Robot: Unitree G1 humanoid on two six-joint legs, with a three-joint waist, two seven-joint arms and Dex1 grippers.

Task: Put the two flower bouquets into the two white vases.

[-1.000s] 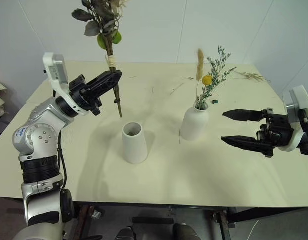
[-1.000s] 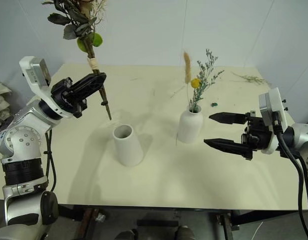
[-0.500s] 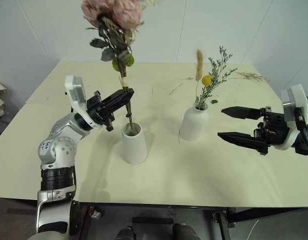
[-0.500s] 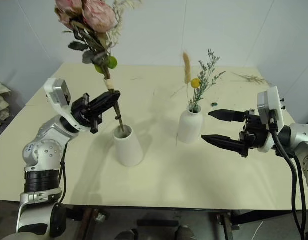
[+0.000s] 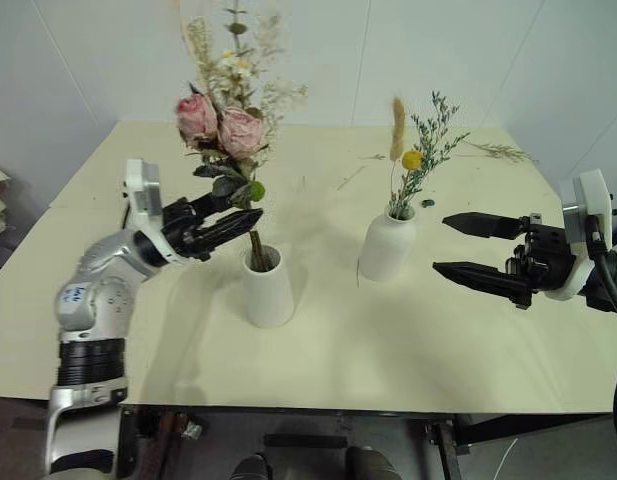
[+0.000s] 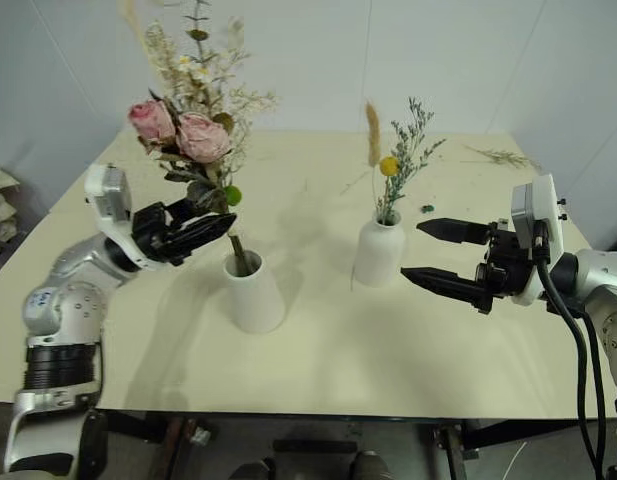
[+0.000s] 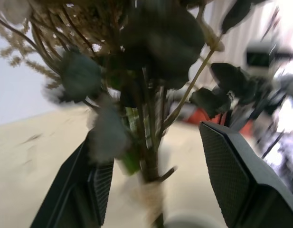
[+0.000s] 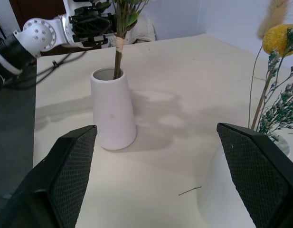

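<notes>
**Rose bunch seated in the cone vase; left jaws let go**

Table [image 5: 318, 350]: pale, broad, both vases standing mid-surface, well apart from each other. A few loose dried twigs [image 5: 503, 152] lie at the far right corner.

Cone vase [image 5: 267, 287], wide-mouthed: the bushy pink-rose bouquet [image 5: 228, 125] stands in it, stems down through the mouth, heads leaning slightly toward the left arm.

Bottle vase [image 5: 387, 246], narrow neck: holds the slim bouquet [image 5: 416, 160] with yellow ball and tan plume, upright.

Left gripper [image 5: 224, 222]: level with the stems just above the cone's rim. Wrist view shows its jaws spread, stems standing between them with air on both sides; not pinching.

Right gripper [image 5: 470, 246]: jaws wide apart, empty, hovering beside the bottle vase without touching it.

Judgement: final step, release of the second bouquet. Both bunches appear placed. Next move calls for backing the left gripper straight off the stems without snagging leaves, which could tip the bunch or drag the cone.
</notes>
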